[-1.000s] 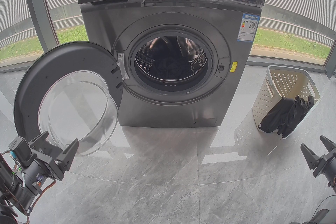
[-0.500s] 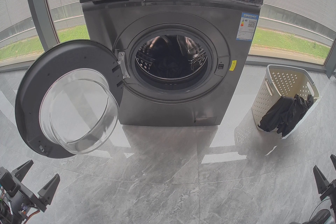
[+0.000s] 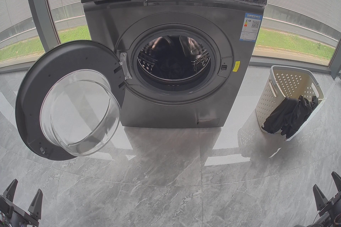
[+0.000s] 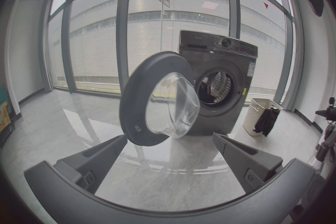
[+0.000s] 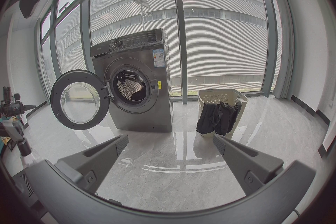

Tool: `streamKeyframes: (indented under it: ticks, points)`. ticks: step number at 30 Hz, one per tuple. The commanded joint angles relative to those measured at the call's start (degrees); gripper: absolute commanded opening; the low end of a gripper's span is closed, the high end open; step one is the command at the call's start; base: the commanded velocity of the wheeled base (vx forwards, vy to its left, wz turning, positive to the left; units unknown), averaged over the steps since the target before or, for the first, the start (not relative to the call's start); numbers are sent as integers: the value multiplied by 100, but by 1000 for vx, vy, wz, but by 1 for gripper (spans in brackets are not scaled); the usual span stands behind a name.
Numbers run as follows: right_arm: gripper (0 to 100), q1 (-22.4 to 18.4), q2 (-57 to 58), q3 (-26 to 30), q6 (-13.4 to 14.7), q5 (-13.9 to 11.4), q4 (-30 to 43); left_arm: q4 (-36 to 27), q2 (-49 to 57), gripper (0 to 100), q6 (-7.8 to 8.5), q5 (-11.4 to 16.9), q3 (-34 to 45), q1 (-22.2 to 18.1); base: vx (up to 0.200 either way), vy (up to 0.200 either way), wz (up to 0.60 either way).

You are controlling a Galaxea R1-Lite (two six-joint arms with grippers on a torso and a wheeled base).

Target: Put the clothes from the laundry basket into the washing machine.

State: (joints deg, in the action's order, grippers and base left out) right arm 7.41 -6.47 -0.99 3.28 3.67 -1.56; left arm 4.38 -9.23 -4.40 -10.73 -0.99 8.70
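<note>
A grey front-loading washing machine [image 3: 170, 61] stands ahead with its round door [image 3: 67, 100] swung wide to the left and the drum [image 3: 173, 59] dark inside. To its right a cream laundry basket [image 3: 287, 89] leans on the floor, black clothes [image 3: 289, 116] draped over its front rim. My left gripper [image 3: 23, 194] sits low at the bottom left corner, open and holding nothing. My right gripper [image 3: 328, 185] is at the bottom right corner, open too, well short of the basket. The right wrist view faces the basket [image 5: 222, 97] and clothes [image 5: 217, 118] between open fingers [image 5: 245, 161].
Glossy grey tiled floor [image 3: 184, 171] spreads between me and the machine. Tall windows [image 3: 298, 7] and grey frames stand behind it. The open door [image 4: 157, 98] juts out to the left of the machine's front.
Both grippers have dropped toward the bottom corners of the head view; the left one was in front of the door and is now well below it. Basket and clothes have not moved.
</note>
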Motion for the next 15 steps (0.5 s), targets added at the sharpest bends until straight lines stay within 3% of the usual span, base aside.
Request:
streamKeyframes:
  ticks: [1,4,6,9,13,15]
  points:
    - [100,-20,67,99,15,20,-11,-7,413,100,203,62,99,-501,0,0,0]
    - [100,-196,67,99,6,29,-11,-16,413,100,484,53,99,-510,0,0,0]
    - [100,-970,305,90,-152,-68,77,-16,413,100,537,1,99,-501,0,0,0]
    - [100,-750,498,99,-302,-235,121,-16,422,100,493,-8,99,-501,0,0,0]
    - [100,-732,559,99,-284,-270,121,-25,422,100,510,-96,99,-519,0,0,0]
    - [100,-750,551,99,-310,-270,130,-77,527,100,502,-8,90,-800,0,0,0]
